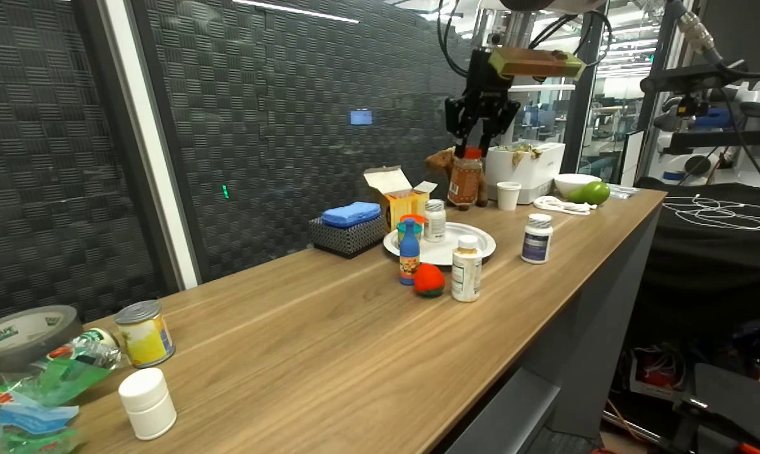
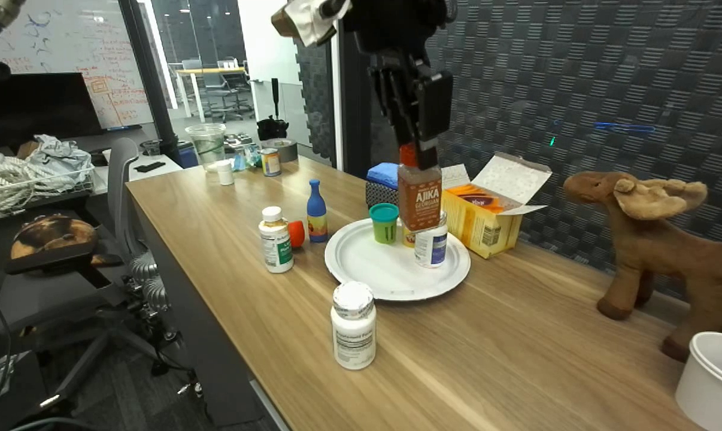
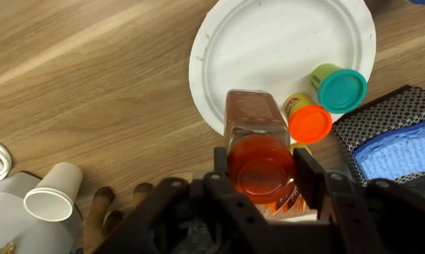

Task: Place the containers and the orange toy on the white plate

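My gripper (image 3: 262, 164) is shut on the red lid of a reddish-brown Ajika jar (image 2: 419, 200), which hangs upright above the table at the plate's edge. On the white plate (image 2: 361, 263) stand a green cup with a teal lid (image 2: 385, 222), a yellow cup with an orange lid (image 3: 309, 123) and a white bottle with a bluish label (image 2: 431, 248). The jar hides that bottle in the wrist view. The orange toy (image 1: 429, 280) lies on the table beside the plate. A white bottle (image 1: 466, 271) stands by it. Another white bottle (image 1: 537, 239) stands farther along the table edge.
A blue toy bottle (image 1: 409, 252) stands by the plate. An open yellow box (image 2: 487, 221) and a black box with a blue cloth (image 1: 351, 214) stand behind it. A brown plush moose (image 2: 654, 239) and a white cup (image 1: 508, 195) are nearby. A white jar (image 1: 148, 403) stands far off.
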`<act>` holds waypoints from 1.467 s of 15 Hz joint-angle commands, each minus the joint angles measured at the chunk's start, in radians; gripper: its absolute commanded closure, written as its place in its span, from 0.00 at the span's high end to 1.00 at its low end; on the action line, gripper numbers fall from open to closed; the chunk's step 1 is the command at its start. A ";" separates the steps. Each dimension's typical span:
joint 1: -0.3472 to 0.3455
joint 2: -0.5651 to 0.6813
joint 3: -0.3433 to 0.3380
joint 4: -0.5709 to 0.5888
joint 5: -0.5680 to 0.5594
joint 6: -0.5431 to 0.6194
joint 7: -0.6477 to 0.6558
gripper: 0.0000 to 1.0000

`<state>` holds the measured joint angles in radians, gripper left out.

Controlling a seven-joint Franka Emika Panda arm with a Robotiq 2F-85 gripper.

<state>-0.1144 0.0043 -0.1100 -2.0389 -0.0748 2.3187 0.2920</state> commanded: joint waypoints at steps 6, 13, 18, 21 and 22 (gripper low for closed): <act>-0.001 0.020 -0.002 -0.020 0.077 -0.038 -0.074 0.24; -0.006 0.102 -0.006 0.001 0.111 0.001 -0.142 0.24; -0.010 0.154 -0.006 0.040 0.115 0.013 -0.165 0.24; -0.011 0.174 -0.009 0.057 0.098 0.017 -0.168 0.24; -0.013 0.180 -0.010 0.061 0.095 0.016 -0.170 0.24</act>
<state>-0.1228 0.1612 -0.1147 -2.0193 0.0087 2.3257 0.1504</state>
